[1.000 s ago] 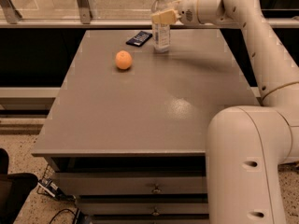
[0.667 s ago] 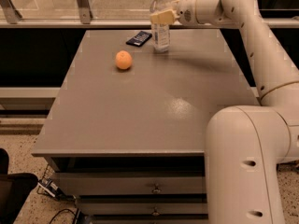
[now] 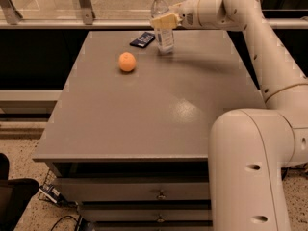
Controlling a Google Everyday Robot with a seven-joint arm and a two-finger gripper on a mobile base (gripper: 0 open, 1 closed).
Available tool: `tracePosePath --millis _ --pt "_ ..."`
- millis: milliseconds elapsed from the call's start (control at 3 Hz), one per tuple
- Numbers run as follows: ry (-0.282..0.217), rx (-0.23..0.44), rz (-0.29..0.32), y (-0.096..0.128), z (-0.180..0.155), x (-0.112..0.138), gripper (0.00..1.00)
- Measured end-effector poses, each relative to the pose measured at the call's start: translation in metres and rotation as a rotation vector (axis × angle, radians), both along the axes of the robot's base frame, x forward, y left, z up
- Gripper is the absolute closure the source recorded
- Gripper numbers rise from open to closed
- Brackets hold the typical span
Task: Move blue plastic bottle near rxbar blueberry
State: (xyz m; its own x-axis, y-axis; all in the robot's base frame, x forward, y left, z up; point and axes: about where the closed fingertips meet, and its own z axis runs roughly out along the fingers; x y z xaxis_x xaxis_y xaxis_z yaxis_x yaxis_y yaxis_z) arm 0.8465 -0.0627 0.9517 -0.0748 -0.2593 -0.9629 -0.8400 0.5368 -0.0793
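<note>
Leftward by a little, the bottle [image 3: 165,38] has edged toward the bar [image 3: 142,39] and now leans left just beside it, at the upper centre of the frame. The tool [image 3: 162,20] is opening around its upper body. With the two so close on the worktop [image 3: 144,129], the task looks nearly done; the release is under way. An orange [image 3: 127,61] lies apart, lower left.
</note>
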Motion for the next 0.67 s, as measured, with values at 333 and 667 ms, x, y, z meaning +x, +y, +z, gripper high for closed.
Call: tracePosePath --millis 333,667 --pt "0.003 0.000 0.005 0.0040 -0.0024 0.0007 0.00" --pt "0.003 0.000 0.005 0.0042 -0.0024 0.0007 0.00"
